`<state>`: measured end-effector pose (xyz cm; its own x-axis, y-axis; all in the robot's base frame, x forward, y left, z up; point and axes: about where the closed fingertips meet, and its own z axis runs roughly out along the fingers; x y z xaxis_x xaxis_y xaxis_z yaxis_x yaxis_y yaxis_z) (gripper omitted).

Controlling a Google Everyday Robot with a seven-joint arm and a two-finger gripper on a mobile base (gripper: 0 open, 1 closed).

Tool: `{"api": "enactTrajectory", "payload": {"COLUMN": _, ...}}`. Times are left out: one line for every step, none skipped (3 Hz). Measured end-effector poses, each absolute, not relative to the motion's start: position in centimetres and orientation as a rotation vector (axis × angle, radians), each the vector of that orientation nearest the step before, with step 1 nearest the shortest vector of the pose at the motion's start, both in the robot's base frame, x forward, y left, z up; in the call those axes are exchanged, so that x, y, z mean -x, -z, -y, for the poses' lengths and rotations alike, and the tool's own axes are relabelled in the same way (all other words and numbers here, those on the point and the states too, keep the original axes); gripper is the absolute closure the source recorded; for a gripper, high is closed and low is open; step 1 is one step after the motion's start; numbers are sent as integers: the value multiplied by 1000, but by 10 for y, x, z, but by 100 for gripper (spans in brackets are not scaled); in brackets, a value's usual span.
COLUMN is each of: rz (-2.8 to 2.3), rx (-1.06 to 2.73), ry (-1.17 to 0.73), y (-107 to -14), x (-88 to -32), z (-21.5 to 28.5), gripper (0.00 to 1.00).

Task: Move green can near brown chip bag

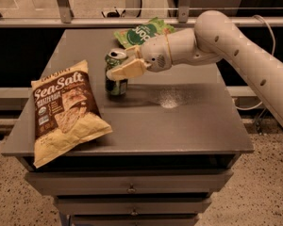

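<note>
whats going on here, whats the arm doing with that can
The robot arm's gripper is opening around the green can, which stands upright near the middle of the grey table. The brown chip bag lies at the front left corner, a clear gap from the can. A green snack bag lies behind the gripper.

Smooth off-white tubular arm (pixel 236 46) w/ small dark holes, tan claw (pixel 119 64) at its tip.

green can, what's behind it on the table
Behind the green can a flat green snack bag lies at the table's far edge. The claw, opening around the can's upper part, and its arm cover part of the bag's near side.
</note>
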<state>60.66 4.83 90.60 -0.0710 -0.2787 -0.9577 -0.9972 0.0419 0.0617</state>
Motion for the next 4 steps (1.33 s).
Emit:
{"api": "enactTrajectory", "payload": {"rz": -1475, "rx": 1381, "ry": -1106, "y": -903, "x": -601, "z": -59, "gripper": 4}}
{"api": "enactTrajectory", "payload": {"rz": -1467, "rx": 1383, "ry": -1132, "y": -902, "x": -596, "z": -68, "gripper": 0}}
{"api": "enactTrajectory", "payload": {"rz": -1482, "rx": 1369, "ry": -1107, "y": -903, "x": -598, "z": -60, "gripper": 0}}
{"api": "enactTrajectory", "payload": {"rz": -1559, "rx": 1298, "ry": -966, "y": -913, "x": -610, "z": -12, "gripper": 0}}
